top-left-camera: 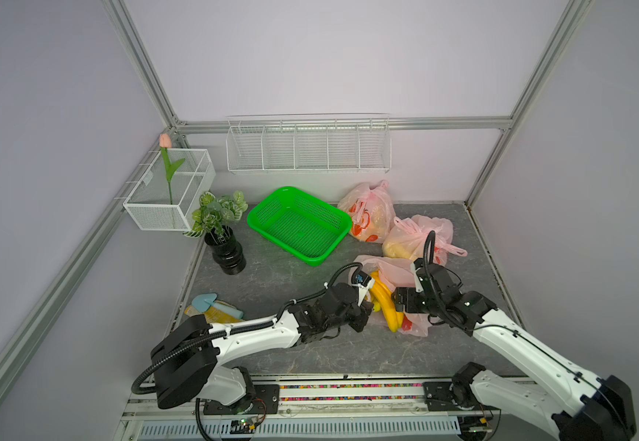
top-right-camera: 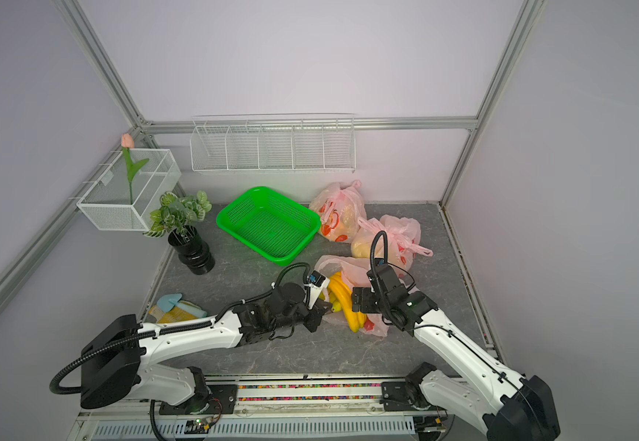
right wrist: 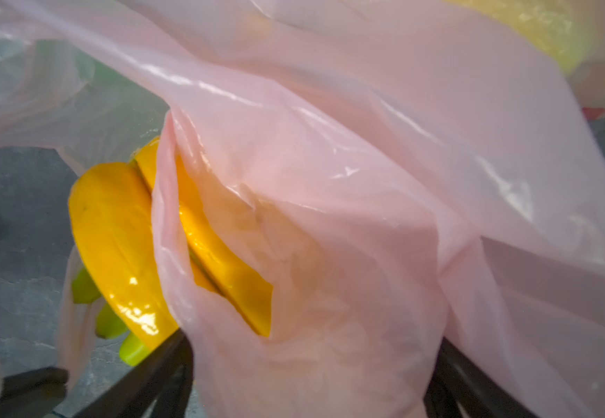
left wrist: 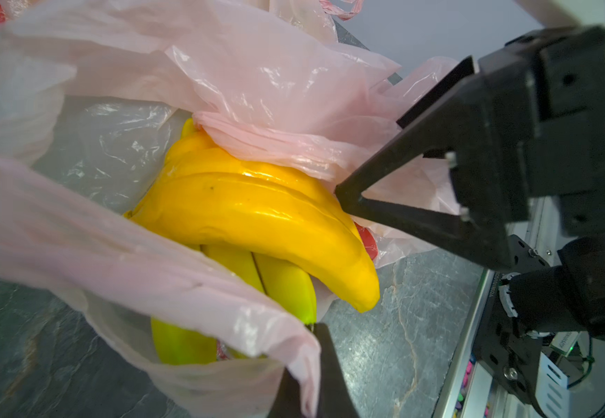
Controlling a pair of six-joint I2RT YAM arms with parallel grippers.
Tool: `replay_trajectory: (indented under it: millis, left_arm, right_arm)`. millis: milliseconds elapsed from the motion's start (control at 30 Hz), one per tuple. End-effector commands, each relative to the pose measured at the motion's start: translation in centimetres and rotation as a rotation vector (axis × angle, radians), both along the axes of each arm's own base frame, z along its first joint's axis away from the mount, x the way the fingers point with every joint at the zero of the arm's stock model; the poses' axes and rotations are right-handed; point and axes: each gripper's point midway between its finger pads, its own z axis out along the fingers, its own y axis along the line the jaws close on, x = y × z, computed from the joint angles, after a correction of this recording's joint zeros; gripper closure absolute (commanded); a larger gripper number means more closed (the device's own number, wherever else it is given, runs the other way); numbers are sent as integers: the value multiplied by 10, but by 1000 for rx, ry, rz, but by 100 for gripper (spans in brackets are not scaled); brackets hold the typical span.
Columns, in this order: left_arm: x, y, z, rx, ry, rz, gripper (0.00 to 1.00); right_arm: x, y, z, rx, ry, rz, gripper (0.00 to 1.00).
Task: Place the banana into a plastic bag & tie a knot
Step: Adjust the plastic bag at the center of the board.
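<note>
Grey tabletop [top-left-camera: 272, 275]: banana [top-left-camera: 385, 301] points robotward; left gripper [left wrist: 310, 376] pinches bag [left wrist: 257, 72], right gripper [top-left-camera: 397, 299] wide.

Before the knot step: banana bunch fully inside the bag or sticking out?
Partly out: banana bunch tips poke past the open mouth of the pink bag.

Glossy banana [left wrist: 257, 217] inside thin, crinkled plastic bag [left wrist: 257, 72].

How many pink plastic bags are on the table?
3. One pink bag sits beside the green basket; a second bag lies in front of it; the third bag, nearest the robot, is open around the bananas. None seems hidden.
</note>
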Motion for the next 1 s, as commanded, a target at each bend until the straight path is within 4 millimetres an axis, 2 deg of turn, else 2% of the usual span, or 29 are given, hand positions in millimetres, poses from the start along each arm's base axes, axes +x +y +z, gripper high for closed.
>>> replay_trajectory:
  millis: [0,200,300,433,667,800,967]
  left_arm:
    - [-2,3,8,-40,5,21,100]
    - [1,8,15,-45,-7,45,100]
    - [0,5,14,-45,3,37,100]
    - [0,4,10,-33,8,39,100]
    - [0,5,13,-22,0,49,100]
    - [1,6,16,-25,-4,51,100]
    - [1,2,16,-13,-3,46,100]
  right_arm:
    - [6,-2,-1,-20,-33,14,20]
    - [6,-20,15,-101,-84,-6,59]
    - [5,-27,25,-112,-116,-18,73]
    - [5,-30,41,-104,-166,-24,80]
    - [2,-37,69,-111,-222,-20,84]
    - [-6,-37,73,-89,-230,-1,87]
    - [-23,-24,71,3,-244,93,88]
